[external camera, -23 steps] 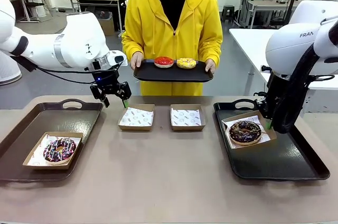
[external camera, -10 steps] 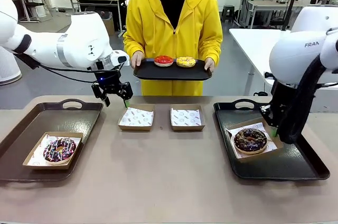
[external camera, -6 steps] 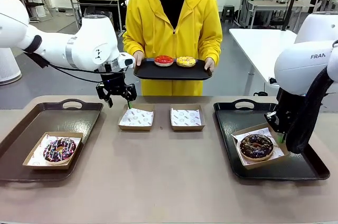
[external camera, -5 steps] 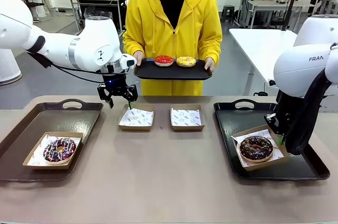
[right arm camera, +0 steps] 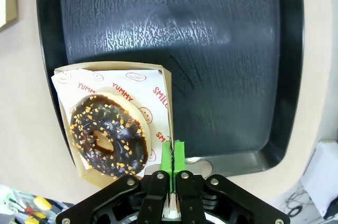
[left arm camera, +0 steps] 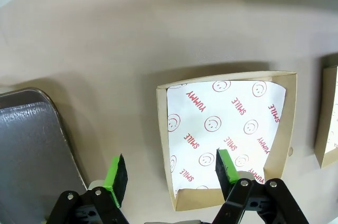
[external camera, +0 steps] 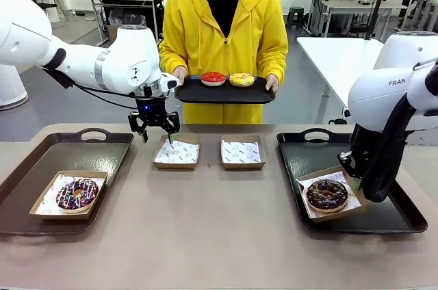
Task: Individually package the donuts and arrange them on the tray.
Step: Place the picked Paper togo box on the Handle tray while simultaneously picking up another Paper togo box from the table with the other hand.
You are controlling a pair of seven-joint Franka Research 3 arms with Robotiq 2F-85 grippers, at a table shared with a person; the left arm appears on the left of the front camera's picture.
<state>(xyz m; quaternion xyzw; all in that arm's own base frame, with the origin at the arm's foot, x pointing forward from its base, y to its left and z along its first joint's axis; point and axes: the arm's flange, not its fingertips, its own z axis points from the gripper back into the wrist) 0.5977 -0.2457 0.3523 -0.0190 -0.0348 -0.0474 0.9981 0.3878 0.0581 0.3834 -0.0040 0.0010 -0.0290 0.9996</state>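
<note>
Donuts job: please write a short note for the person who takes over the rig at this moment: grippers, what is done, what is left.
Left gripper: open, hovering over the left empty box, holding nothing.
Right gripper: shut on the wall of the chocolate donut's box, which lies on the right tray.
Done: chocolate donut boxed on the right tray; sprinkled donut boxed on the left tray.
Left to do: red donut and yellow donut lie on the person's tray; both need boxes. A second empty box waits on the table.
</note>
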